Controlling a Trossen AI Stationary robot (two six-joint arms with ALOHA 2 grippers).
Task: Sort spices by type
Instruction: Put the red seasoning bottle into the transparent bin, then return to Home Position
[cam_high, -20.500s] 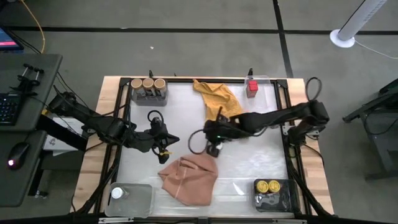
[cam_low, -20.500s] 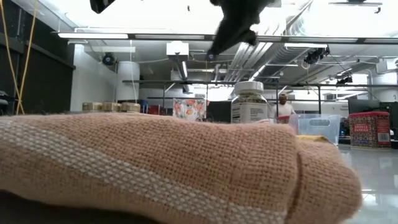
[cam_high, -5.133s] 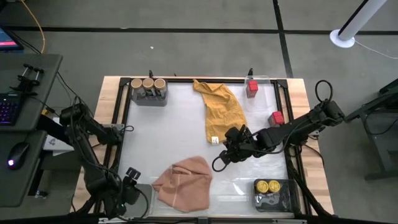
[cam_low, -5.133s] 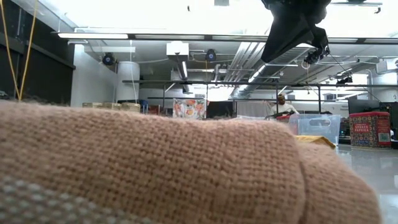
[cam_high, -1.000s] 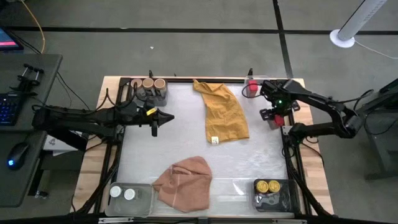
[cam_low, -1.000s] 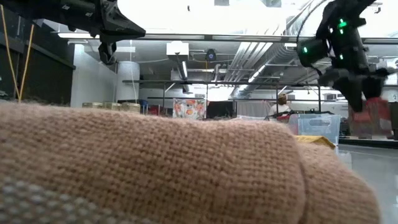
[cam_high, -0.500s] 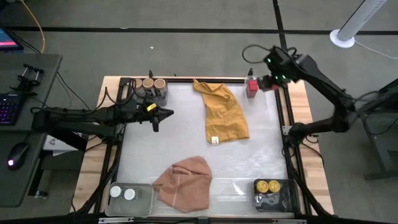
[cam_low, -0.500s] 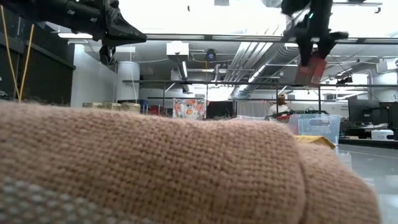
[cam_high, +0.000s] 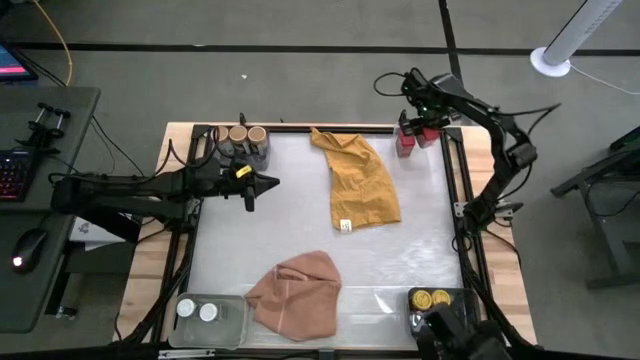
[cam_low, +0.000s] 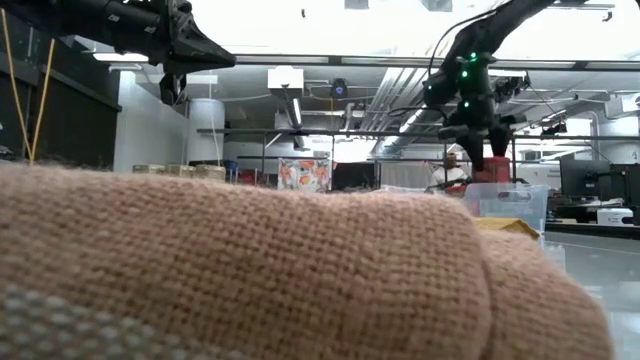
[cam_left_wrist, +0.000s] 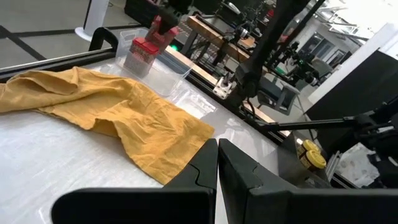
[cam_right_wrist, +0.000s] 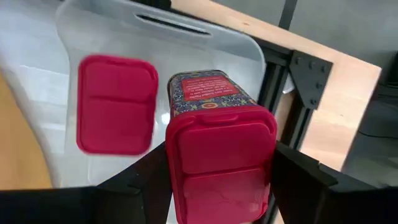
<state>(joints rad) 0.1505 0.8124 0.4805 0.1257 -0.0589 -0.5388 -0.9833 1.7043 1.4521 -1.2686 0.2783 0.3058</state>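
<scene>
while the work is going on at the far right corner, the left side of the table is sitting sorted: three tan-lidded jars are standing in a row in a grey tray at the far left, and two white-lidded jars are resting in a clear tray at the near left. the left gripper is hanging over the bare mat just near of the tan-lidded row, its fingers pressed together on nothing, and it seems to be parked out of the way.

moving rightward, a pink cloth is lying bunched at the near middle, so close to the low camera that it is filling most of that view, and a mustard cloth is lying spread from the far edge toward the centre. neither belongs to the sorting.

at the far right corner, the right gripper is hovering over a clear tray, its fingers clamped on the sides of a red tin, which it is carrying upright with the lid facing the wrist camera. a second red tin is already standing in that tray, just beside the carried one, so this looks like the spot for reds; the carried tin is probably about to be set down next to its match. two yellow-lidded jars are sitting in a dark tray at the near right.
</scene>
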